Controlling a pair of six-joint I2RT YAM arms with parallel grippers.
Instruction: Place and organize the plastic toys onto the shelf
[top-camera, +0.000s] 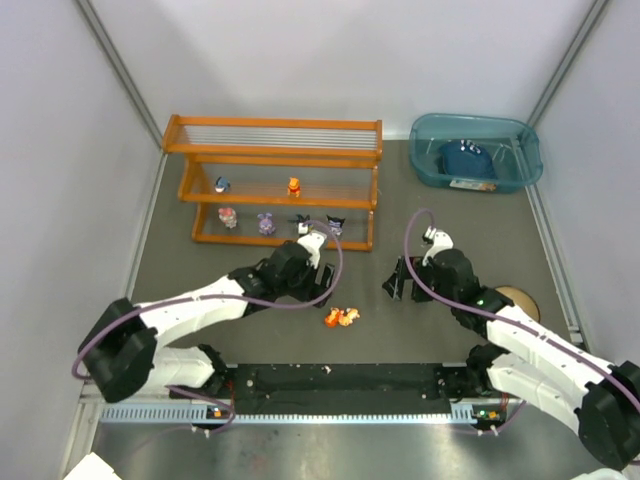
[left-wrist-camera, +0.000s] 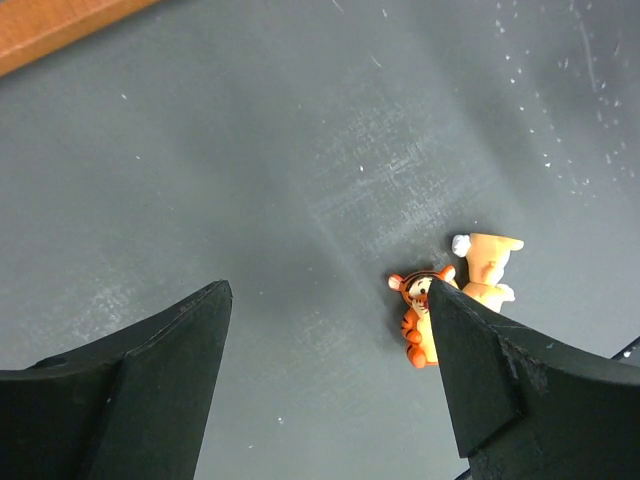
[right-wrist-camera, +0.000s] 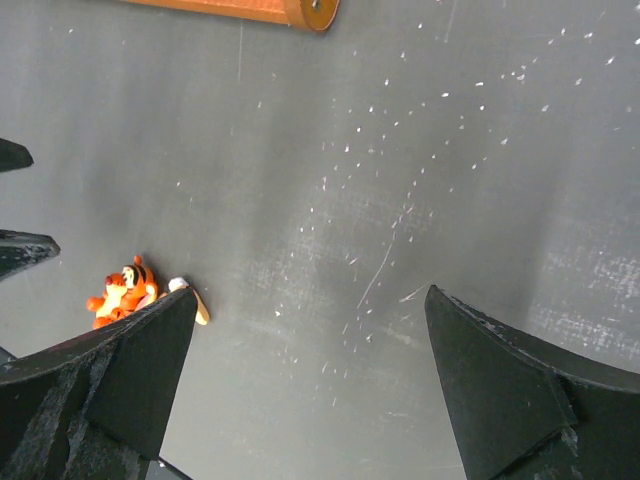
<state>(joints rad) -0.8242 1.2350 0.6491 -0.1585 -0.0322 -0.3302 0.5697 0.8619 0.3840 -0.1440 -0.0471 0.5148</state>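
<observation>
Our left hand (left-wrist-camera: 330, 290) is released, its fingers spread wide with nothing between them, low over the table (left-wrist-camera: 300, 120). In the wrist view its right-side finger overlaps the edge of the striped orange tiger toy (left-wrist-camera: 412, 318). A pale orange toy (left-wrist-camera: 487, 262) lies touching the tiger on the far side. Our right hand (right-wrist-camera: 310, 295) is likewise spread and empty, hovering over the table to the right of that pair.

Beyond them stands the shelf (top-camera: 275, 125), with six other toys (top-camera: 266, 222) already on it: two on the middle tier, four on the lowest.

We judge the step in hand to be picking up one of the last two toys. Next, the left hand needs to shift sideways until its fingers straddle the tiger alone, then close. Because the two toys touch, we risk nudging or pinching both.
</observation>
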